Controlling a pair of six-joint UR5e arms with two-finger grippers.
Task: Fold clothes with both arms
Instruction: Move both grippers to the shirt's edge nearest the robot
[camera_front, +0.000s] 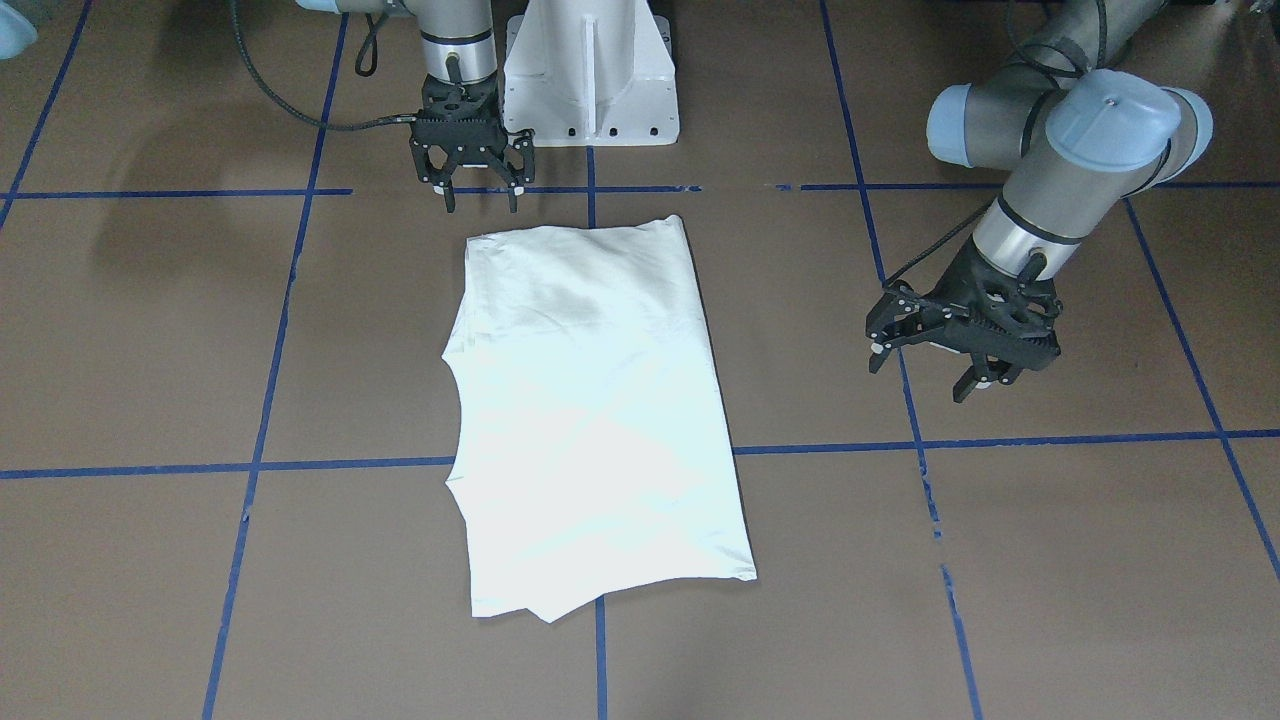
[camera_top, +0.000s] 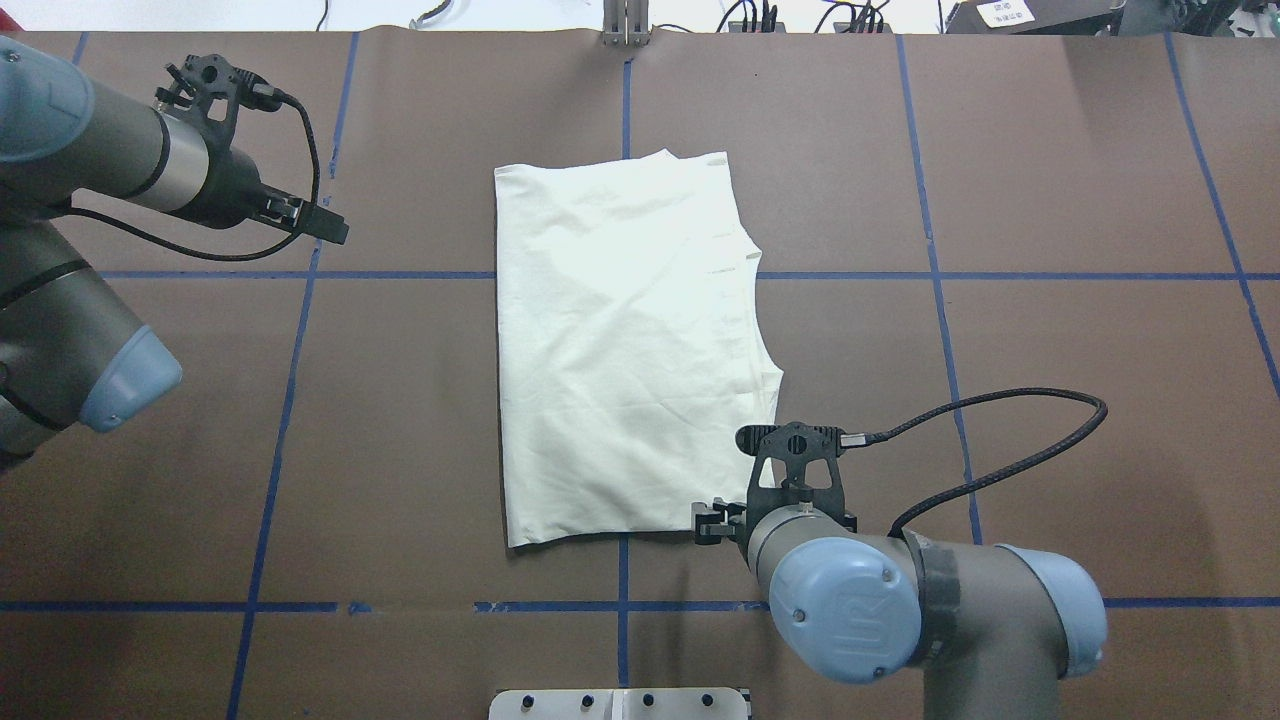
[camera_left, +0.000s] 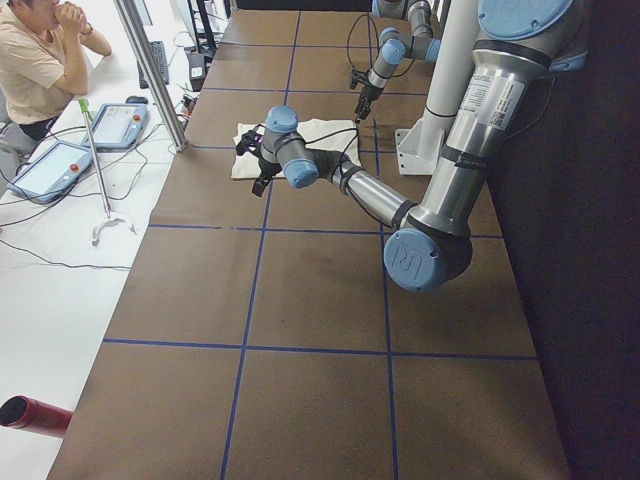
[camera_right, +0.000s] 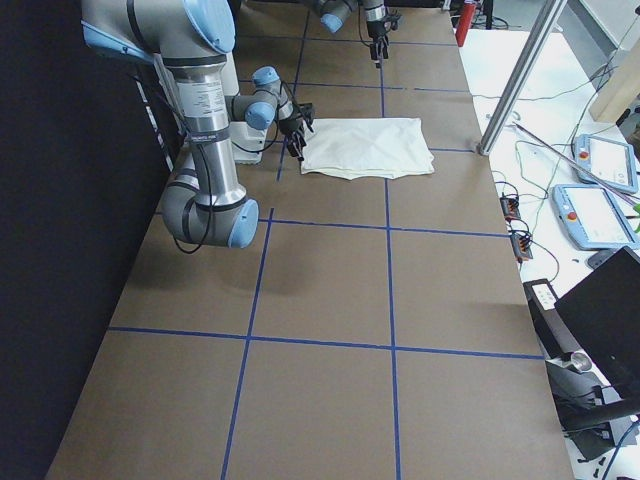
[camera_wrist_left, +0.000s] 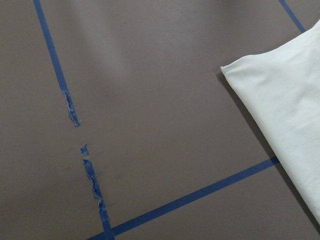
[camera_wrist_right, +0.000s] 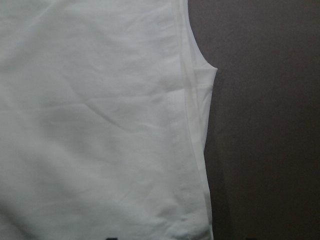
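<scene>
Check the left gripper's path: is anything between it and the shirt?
Nothing visible. Only bare brown table with blue tape lines lies between the open left gripper and the shirt.

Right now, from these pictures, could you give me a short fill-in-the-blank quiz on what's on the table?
The folded cream cotton shirt lies on a brown table marked into squares with ___ tape. The black left gripper and black right gripper are both open and hold ___. The gripper closer to the shirt is the robot's ___ one.
Missing words: blue; nothing; right.
</scene>
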